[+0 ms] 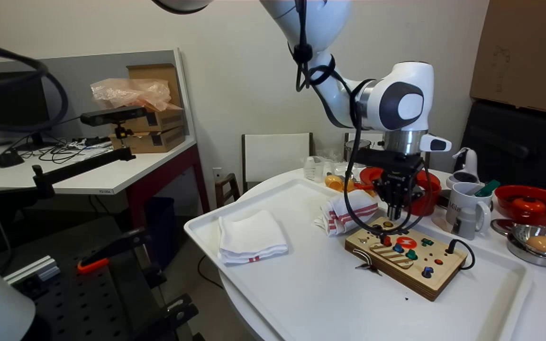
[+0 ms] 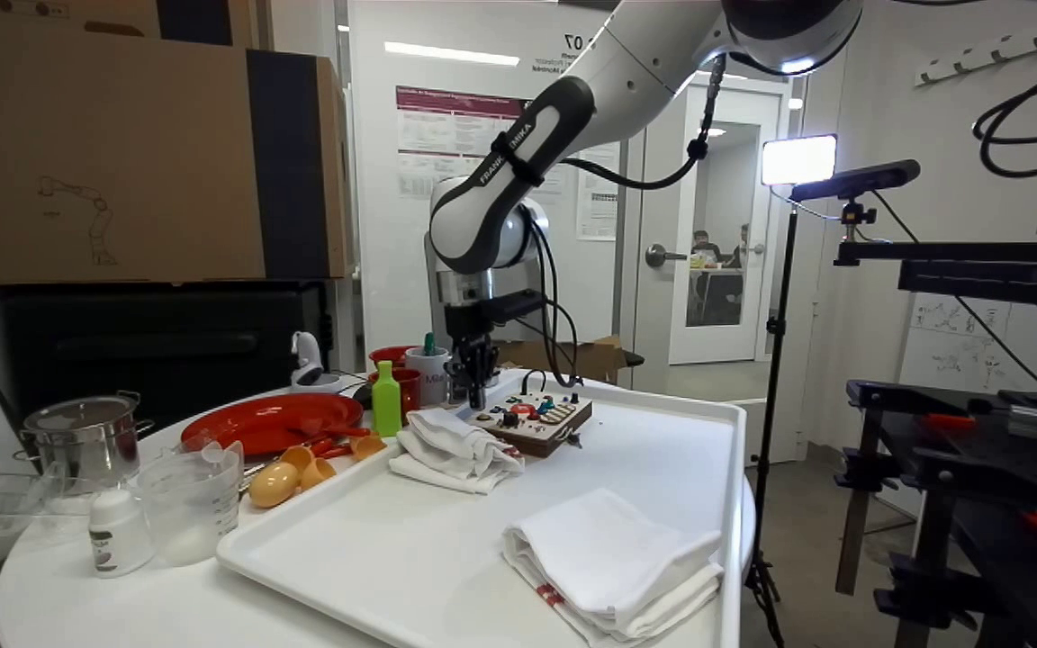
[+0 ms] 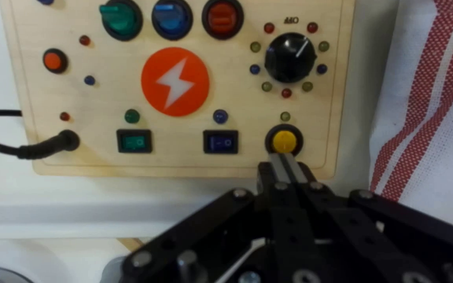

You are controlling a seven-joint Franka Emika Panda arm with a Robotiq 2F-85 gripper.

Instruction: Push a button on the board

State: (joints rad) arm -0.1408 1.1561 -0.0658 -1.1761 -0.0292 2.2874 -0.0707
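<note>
In the wrist view we see the gripper over the board, and in both exterior views it points downward. Its jaws are narrow: the two fingers lie side by side, with only a thin dark line between them. Their tips stand at the edge of the yellow button; whether they touch it, we cannot tell. The board lies flat on the white tray, and this tray rests on the round table. Just beside the board we find a red-striped cloth, and well apart from both, on the tray, a folded white cloth. A black cable is plugged into the board.
</note>
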